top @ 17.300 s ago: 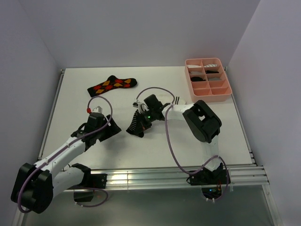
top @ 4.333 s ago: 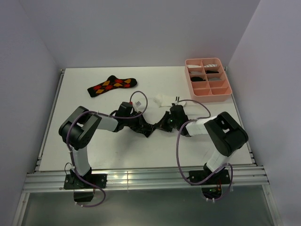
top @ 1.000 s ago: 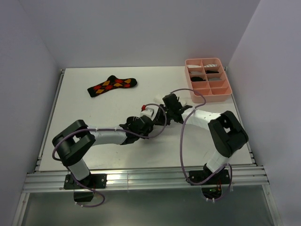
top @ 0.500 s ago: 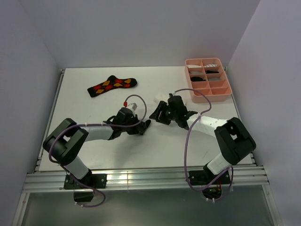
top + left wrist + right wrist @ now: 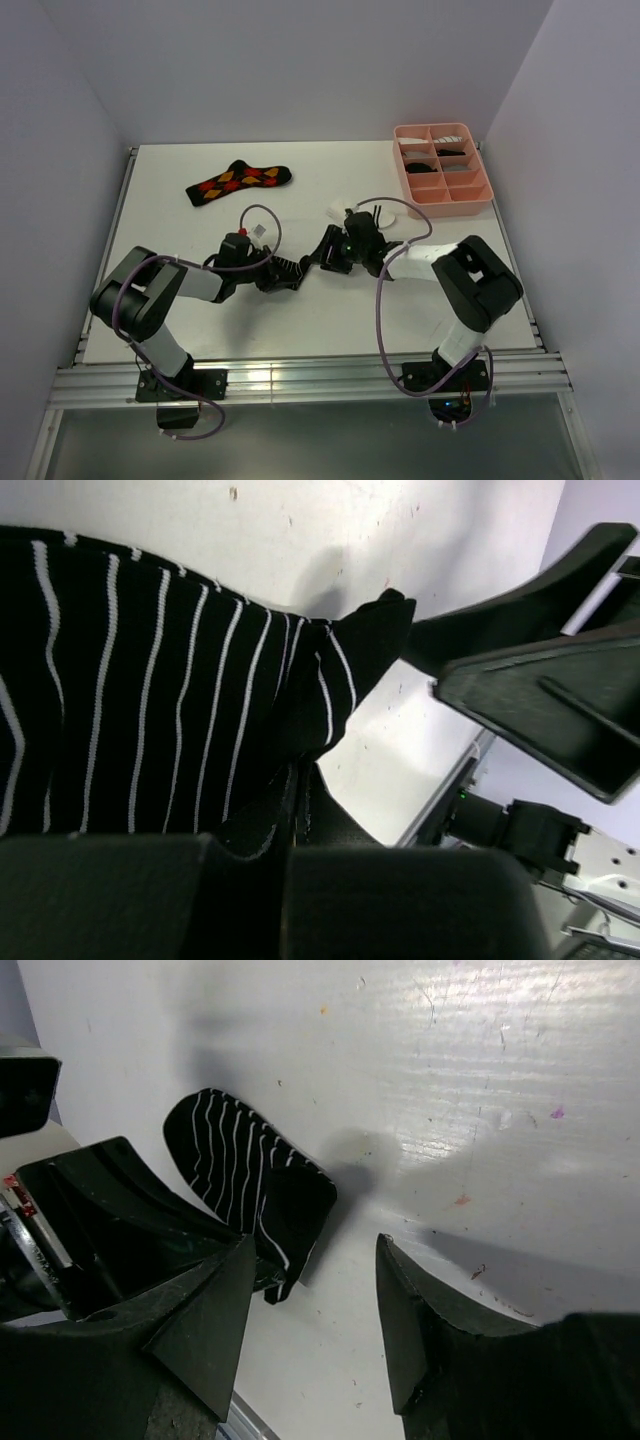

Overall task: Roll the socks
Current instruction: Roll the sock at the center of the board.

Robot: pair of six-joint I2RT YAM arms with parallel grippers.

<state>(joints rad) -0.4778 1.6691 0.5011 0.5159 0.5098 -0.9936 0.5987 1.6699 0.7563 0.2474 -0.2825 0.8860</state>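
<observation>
The striped sock (image 5: pixel 150 700) lies bunched on the white surface (image 5: pixel 330 320) near its middle, between the two arms. The left tool (image 5: pixel 272 274) is pressed together on one edge of it, with a fold of the knit pinched between its fingers in the left wrist view. The right tool (image 5: pixel 315 1260) stands spread with nothing between its fingers, just beside the sock's free, doubled-over end. This looks like a light, limp thing: thin stretchy knit that sags wherever it is not supported, grips well rather than slipping, and will take squeezing without harm. It will probably not keep a shape by itself, so any roll is likely to spring loose unless one end is pinned. The sensible hold for the right tool seems to be that free end, taken low against the surface and through all the layers, so the fabric can be drawn flat against the left tool's pinch (which end is cuff and which is toe I cannot tell from here). The argyle sock (image 5: pixel 238 180) lies flat at the far left, well apart. The white sock (image 5: pixel 338 208) sits beyond the right arm, partly hidden, near the pink tray (image 5: pixel 478 195).
</observation>
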